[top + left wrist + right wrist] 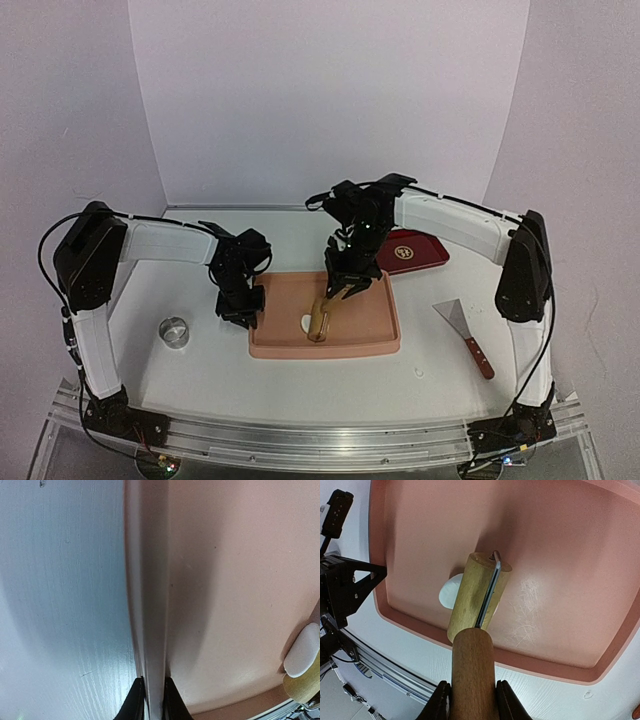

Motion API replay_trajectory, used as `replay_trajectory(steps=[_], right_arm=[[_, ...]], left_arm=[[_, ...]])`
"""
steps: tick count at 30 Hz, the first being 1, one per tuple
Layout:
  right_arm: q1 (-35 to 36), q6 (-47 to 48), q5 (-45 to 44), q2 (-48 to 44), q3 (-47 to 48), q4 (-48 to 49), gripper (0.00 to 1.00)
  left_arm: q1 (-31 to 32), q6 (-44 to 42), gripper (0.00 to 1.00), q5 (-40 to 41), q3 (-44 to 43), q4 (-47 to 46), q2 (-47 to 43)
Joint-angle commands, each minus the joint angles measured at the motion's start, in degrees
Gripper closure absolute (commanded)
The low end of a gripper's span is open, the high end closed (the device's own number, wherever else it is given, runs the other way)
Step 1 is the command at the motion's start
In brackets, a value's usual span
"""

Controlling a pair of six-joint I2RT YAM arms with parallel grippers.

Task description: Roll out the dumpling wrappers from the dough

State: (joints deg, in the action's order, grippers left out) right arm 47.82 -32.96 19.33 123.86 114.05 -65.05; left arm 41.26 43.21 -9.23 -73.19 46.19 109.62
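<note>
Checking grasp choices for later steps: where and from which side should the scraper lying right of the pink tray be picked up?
Take the scraper by its dark handle, coming straight down with the jaws either side of its narrow width. It lies flat, so the thin blade likely gives nothing to pinch; the thicker handle does.

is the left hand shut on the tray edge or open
Shut: the left hand pinches the tray rim from both sides.
</note>
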Motion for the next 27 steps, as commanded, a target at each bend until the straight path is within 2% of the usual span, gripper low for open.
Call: replay_trajectory(steps=[1, 27], right_arm=[[1.19, 1.75, -6.29, 14.61, -7.03, 2.19, 1.0], [0.98, 1.88, -5.36, 20.44, -9.12, 9.76, 1.0]], left_arm=[[1.54, -2.86, 1.0, -6.92, -0.38, -8.87, 4.79], [1.55, -3.22, 1.0, -10.1, -0.62, -10.17, 6.51]])
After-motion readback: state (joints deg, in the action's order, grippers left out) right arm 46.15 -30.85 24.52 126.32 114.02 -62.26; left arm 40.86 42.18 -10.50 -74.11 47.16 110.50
